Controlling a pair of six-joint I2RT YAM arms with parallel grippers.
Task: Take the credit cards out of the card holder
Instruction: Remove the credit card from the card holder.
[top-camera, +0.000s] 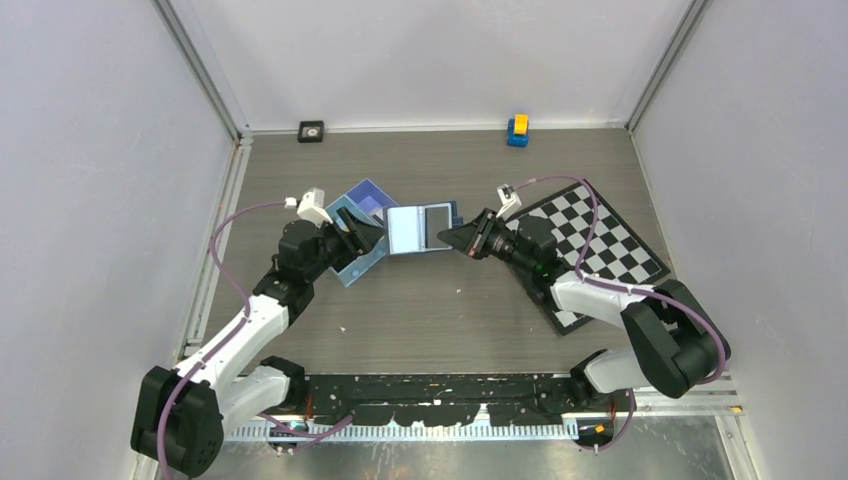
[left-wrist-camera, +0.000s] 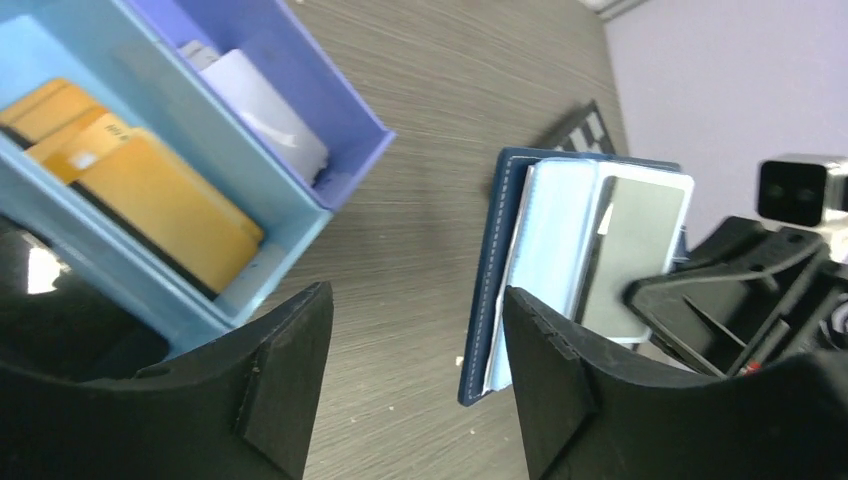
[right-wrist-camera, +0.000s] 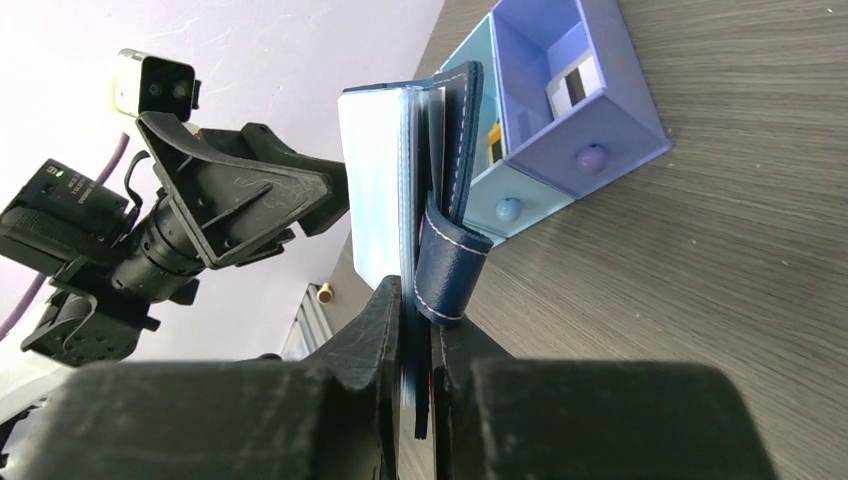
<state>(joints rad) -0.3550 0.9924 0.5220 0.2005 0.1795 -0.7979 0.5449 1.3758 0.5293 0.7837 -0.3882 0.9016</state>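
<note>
The navy card holder is held open, off the table, its light-blue inside facing up. My right gripper is shut on its right edge; in the right wrist view the jaws pinch the cover beside the strap. In the left wrist view the holder shows a grey card in its pocket. My left gripper is open and empty, its right finger just in front of the holder's near edge. Orange-gold cards and a white card lie in the tray.
The light-blue and purple tray sits right under my left gripper. A checkerboard mat lies under the right arm. A blue-and-yellow toy and a small black square stand at the back wall.
</note>
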